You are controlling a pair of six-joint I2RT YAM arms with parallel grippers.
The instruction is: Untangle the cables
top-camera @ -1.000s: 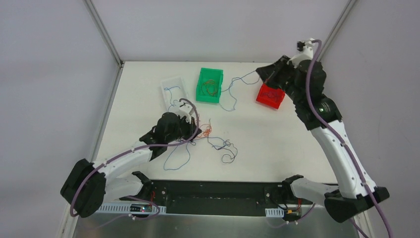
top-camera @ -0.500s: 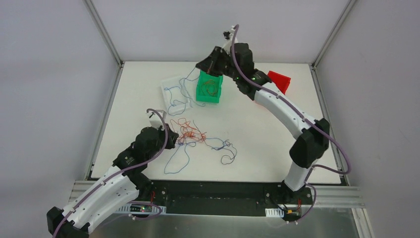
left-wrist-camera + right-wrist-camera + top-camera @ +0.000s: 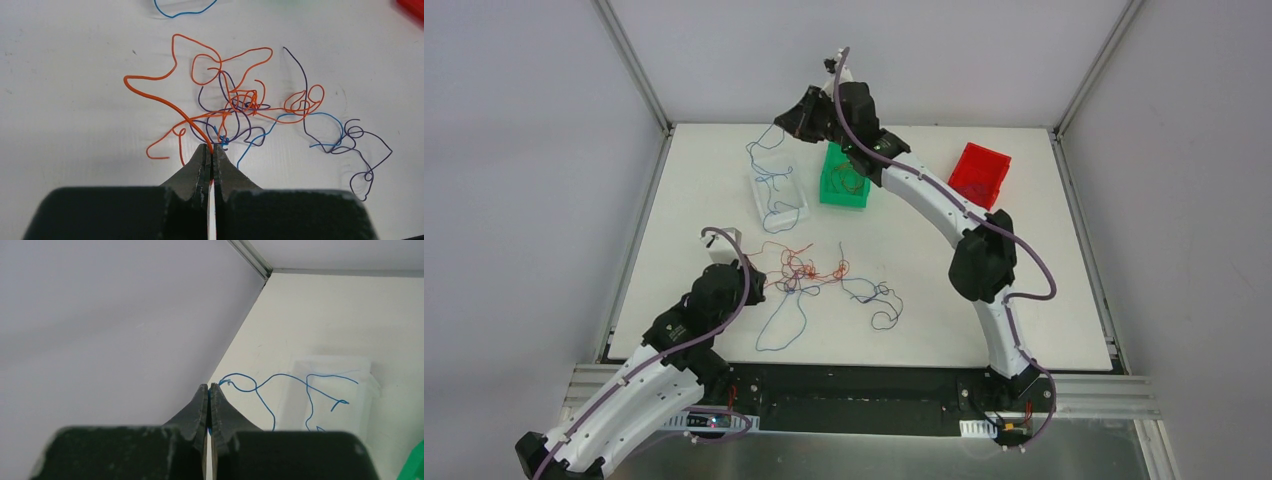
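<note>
So the right fingers [image 3: 200, 405], pinching a blue cable [image 3: 287, 374], have swung over to the white bin [image 3: 330, 360]; left fingers [image 3: 197, 167] clamp an orange wire above the worktop [image 3: 944, 290]. One strand's nearly sorted, probably.

3 bins [image 3: 844, 200] sit behind the cables [image 3: 809, 270]; 1 strand [image 3: 764, 180] apparently dangles into the leftmost.

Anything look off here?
Knot of orange, purple and blue wires on the table, with the left gripper shut on an orange wire. Right gripper shut on a blue wire trailing down into the white bin. Red bin sits skewed to the table edge. No damage visible.
</note>
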